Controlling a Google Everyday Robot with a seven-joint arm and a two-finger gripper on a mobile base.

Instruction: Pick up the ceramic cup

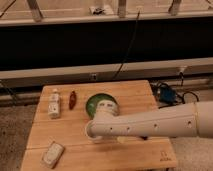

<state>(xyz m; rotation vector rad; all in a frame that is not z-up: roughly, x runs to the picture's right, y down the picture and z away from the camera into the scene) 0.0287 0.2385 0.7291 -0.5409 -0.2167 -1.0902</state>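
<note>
Mark on table front-rt corner and bottle label: illegible. Ceramic cup: only a pale sliver shows under arm, nearer than green bowl. Gripper at bowl's near rim; whether apart or together, can't tell.

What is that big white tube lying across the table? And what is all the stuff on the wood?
That white tube is a robot's arm, reaching in from the right. The one picture looks down on a wooden table. The arm's grasping tool is at its tip, by the green bowl, mostly hidden, so I cannot tell if it holds anything. On the picture's left are a small white bottle and a dark red thing; a flat white object lies near the front corner. The cup it should pick up I cannot make out.
</note>
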